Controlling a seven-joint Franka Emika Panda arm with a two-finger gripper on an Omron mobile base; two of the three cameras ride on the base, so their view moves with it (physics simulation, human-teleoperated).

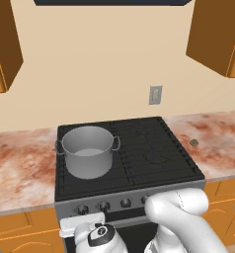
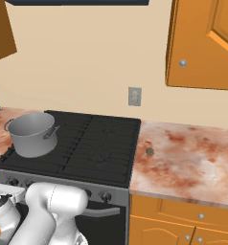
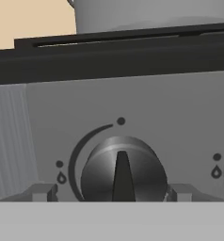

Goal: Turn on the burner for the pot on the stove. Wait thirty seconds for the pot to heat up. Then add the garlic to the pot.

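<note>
A dark knob [image 3: 123, 170] is seen closest in the hand view, its pointer upright, flanked by the fingertips [image 3: 38, 192] of the hand [image 3: 111, 195], which is spread wide and not yet clamped. The first step, lighting the burner, is judged to be in hand; closing on the knob and twisting is called for next. Beyond, on the stove [image 1: 154, 163], the pot [image 1: 88, 150] is set at the left. The garlic [image 1: 193, 143], shown by the base views, lies on the counter [image 1: 218, 143] at the right, well apart from the pot.

No readable text; small flame symbols mark the stove [image 3: 132, 94] panel beside its knob [image 3: 122, 172].
</note>
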